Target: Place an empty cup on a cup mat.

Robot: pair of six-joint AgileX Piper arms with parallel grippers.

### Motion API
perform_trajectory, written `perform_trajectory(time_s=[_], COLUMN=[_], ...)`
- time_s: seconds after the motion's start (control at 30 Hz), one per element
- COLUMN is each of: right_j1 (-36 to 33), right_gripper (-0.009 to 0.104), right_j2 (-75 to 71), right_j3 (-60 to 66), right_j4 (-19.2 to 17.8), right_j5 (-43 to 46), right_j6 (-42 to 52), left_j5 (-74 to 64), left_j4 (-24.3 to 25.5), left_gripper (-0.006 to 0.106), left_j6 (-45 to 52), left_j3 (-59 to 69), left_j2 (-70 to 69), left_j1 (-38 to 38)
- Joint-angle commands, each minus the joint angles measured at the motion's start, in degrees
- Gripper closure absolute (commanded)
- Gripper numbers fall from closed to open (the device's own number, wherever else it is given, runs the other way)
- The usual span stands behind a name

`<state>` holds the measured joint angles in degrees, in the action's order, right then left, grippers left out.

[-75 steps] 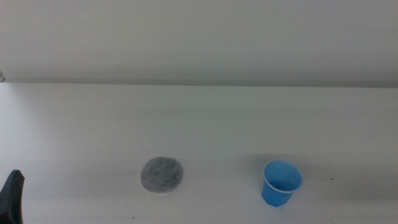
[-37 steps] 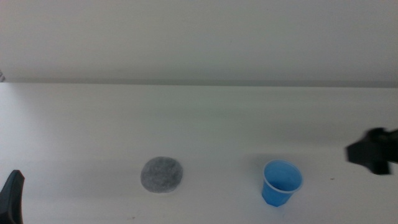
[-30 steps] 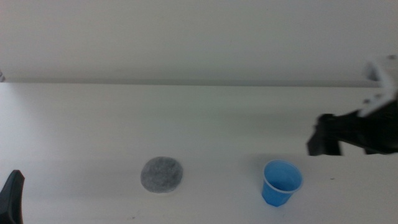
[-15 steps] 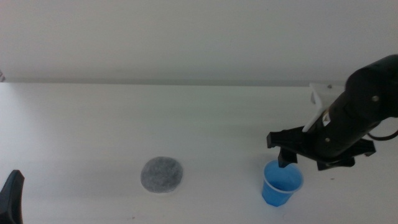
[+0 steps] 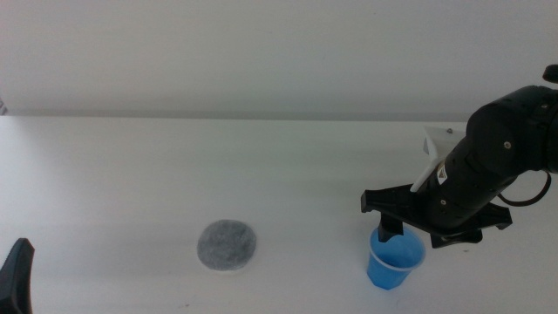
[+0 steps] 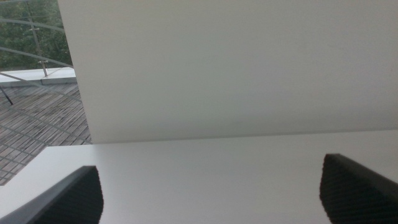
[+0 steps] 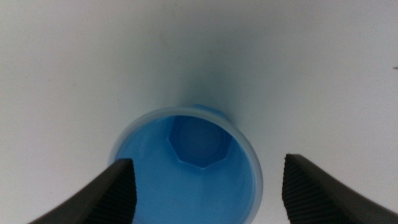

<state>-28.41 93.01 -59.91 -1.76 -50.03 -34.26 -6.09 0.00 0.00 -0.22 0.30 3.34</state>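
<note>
A small bright blue cup (image 5: 395, 260) stands upright and empty on the white table, right of centre near the front edge. The round speckled grey cup mat (image 5: 227, 244) lies flat to its left, apart from it. My right gripper (image 5: 433, 228) hangs just above the cup's rim, open. In the right wrist view the cup (image 7: 186, 167) sits between the two dark fingers (image 7: 115, 190), its blue inside showing; the right gripper (image 7: 205, 186) touches nothing that I can see. My left gripper (image 6: 211, 193) waits open at the front left corner, where a dark fingertip (image 5: 16, 275) shows.
A white wall (image 5: 279, 52) rises behind the table's back edge. The right arm's dark body (image 5: 501, 148) reaches in from the right, above the table.
The right arm has come in from the right and lowered over the cup. The cup, the mat and the left gripper have not moved.
</note>
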Motion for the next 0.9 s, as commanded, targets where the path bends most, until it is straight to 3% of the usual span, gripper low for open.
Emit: perform_trajectory(time_s=[0.0,0.23,0.43,0.67,0.77,0.8,0.87], right_j1=[-0.08,-0.08,-0.08,-0.08,-0.08,-0.08,-0.12], right_gripper=[0.031,0.031,0.031,0.040,0.054,0.063,0.093], right_j2=[0.04,1.39,2.44,6.74,7.97,8.13,8.11], right_j3=[-0.26,-0.13,2.76,3.29,3.64,3.69,3.69], right_j4=[-0.25,-0.38,-0.26,-0.38,-0.65,-0.77,-0.77], right_j5=[0.10,-2.06,2.14,6.40,8.61,9.28,9.40], right_j6=[-0.60,-0.60,-0.83,-0.83,-0.83,-0.83,-0.83], left_j5=[0.67,0.67,0.67,0.67,0.67,0.67,0.67], left_j4=[0.00,0.00,0.00,0.00,0.00,0.00,0.00], left_gripper=[0.007,0.007,0.007,0.007,0.007,0.007,0.007], left_j6=[0.00,0.00,0.00,0.00,0.00,0.00,0.00], left_j3=[2.35,2.35,2.35,2.35,2.35,2.35,2.35], left_j2=[-2.33,-2.33,-2.33,-2.33,-2.33,-2.33,-2.33], left_j1=[-0.48,-0.48,-0.48,-0.48,-0.48,-0.48,-0.48])
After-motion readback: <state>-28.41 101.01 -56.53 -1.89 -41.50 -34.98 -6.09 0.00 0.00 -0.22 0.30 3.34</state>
